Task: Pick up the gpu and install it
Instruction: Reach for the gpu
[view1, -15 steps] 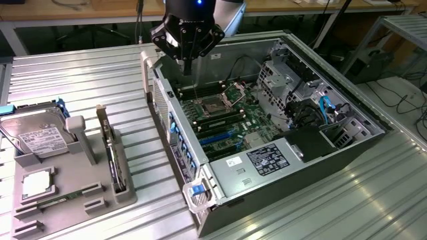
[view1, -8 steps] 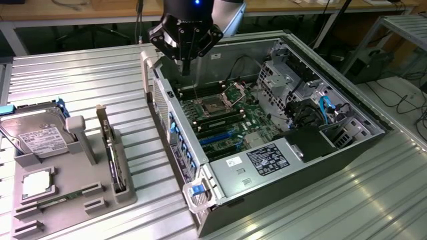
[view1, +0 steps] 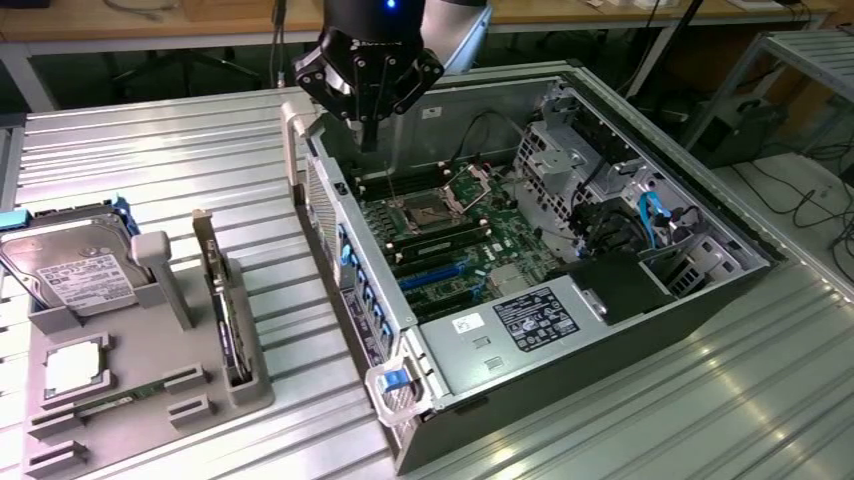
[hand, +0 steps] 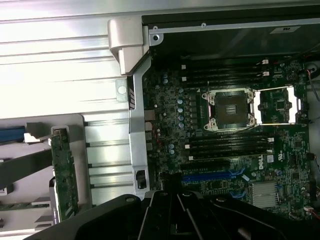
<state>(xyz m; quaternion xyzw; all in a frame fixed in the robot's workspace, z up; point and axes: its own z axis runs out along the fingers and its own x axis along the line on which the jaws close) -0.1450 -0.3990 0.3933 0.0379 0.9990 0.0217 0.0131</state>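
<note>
- I have the pincer (view1: 368, 128) hanging over the rear corner of the open computer case (view1: 327, 205), tips pointing straight down at the edge of the motherboard (view1: 461, 245). The jaws are pressed together with nothing between them.
- The gpu (view1: 223, 300) isn't in hand. It sits outside the case, below the pincer and off towards the exterior view's left, parked in the grey fixture (view1: 247, 392) on the bench (view1: 174, 150).
- The case's side wall stands between the pincer and the card, so I judge it's a sideways trip over that wall and then a drop, not a straight descent.
- The card stands on its long edge, thin face up. Its long axis runs roughly parallel to that case wall, so from where the pincer hangs it lies broadside on.
- In the wrist view I get the same picture: the green strip of the gpu (hand: 64, 170) upright in its slot, well apart from the pincer (hand: 176, 205), with the motherboard directly under the fingers.
- The hard drive (view1: 74, 275) lies beyond the gpu from the pincer, in the same fixture. The card is the nearer of the two.
- Arm pose: the wrist is vertical and held high above the case rim, touching nothing that I can see.
</note>
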